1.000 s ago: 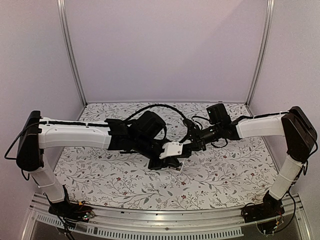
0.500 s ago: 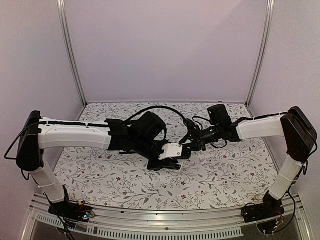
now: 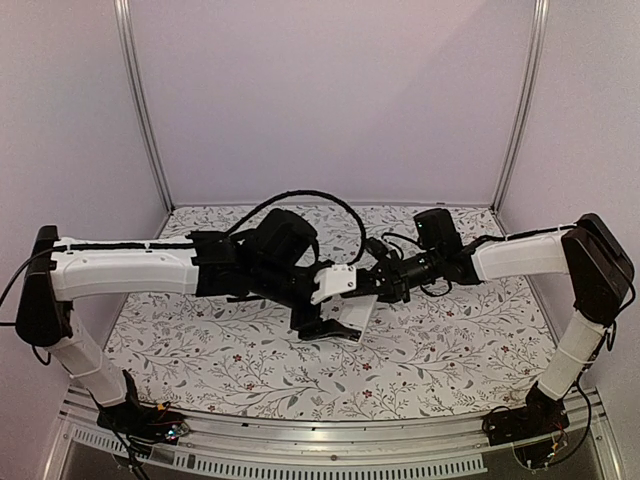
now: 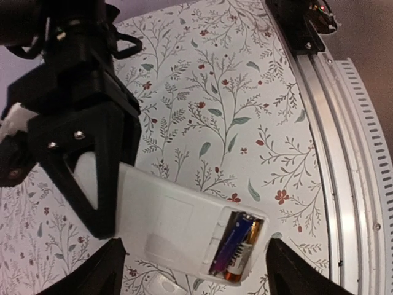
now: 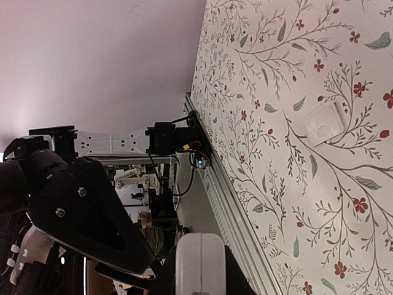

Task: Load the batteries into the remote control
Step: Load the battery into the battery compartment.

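The right fingers are clamped on the white remote control, held back-up over the floral table. Two batteries are seen in its open compartment. The left fingers are spread wide apart nearby.

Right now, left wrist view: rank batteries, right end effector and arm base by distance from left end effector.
1. Batteries: in the remote's open bay, right at the left end effector.
2. Right end effector: upper left, gripping the remote.
3. Arm base: far top right.
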### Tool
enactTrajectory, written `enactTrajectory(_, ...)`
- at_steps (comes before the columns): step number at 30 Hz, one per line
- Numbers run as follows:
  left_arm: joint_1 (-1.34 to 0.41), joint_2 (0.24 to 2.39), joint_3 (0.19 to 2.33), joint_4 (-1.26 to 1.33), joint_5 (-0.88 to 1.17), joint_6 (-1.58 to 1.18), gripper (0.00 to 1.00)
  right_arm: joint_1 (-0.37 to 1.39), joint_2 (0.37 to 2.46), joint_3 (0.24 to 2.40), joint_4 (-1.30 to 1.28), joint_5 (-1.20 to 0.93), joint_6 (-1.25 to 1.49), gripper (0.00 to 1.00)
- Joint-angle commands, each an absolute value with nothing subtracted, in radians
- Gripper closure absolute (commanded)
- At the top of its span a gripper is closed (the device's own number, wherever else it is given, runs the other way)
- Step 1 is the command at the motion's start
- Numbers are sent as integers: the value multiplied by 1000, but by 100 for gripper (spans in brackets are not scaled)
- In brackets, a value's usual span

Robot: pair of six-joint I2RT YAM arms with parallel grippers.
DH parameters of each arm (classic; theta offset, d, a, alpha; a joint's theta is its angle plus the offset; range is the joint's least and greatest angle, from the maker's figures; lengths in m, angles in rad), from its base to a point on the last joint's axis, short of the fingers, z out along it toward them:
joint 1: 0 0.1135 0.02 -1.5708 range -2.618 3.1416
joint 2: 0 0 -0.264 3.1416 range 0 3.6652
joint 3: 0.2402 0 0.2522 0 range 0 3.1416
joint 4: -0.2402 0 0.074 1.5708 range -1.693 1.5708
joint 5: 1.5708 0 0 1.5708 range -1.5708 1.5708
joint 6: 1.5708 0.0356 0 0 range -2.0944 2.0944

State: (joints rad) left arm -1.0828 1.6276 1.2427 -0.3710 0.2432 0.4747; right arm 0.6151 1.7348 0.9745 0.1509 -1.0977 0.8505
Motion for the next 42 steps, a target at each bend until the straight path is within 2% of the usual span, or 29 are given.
enactTrajectory(1,-1070,1526,1201,-280,188,371,14,625,1733,983,167,-1145,858,100)
enactTrajectory(3,-1057,1496,1171,-242,132,286,2,625,1729,985,169,-1140,856,100)
enactTrajectory(4,-1043,1481,1154,-225,115,224,1,625,1722,988,170,-1139,855,100)
enactTrajectory(9,-915,1418,1042,-134,199,-180,1,623,1701,1017,177,-1132,830,100)
enactTrajectory(13,-879,1407,1008,-127,349,-311,1,623,1696,1040,191,-1124,823,100)
enactTrajectory(19,-891,1432,917,70,508,-503,0,618,1706,1073,192,-1114,818,100)
enactTrajectory(24,-920,1489,939,105,540,-556,10,618,1715,1086,192,-1109,822,100)
enactTrajectory(36,-966,1583,1005,87,546,-575,13,618,1716,1085,193,-1101,831,100)
enactTrajectory(42,-975,1599,1028,54,548,-545,20,619,1716,1081,193,-1101,831,100)
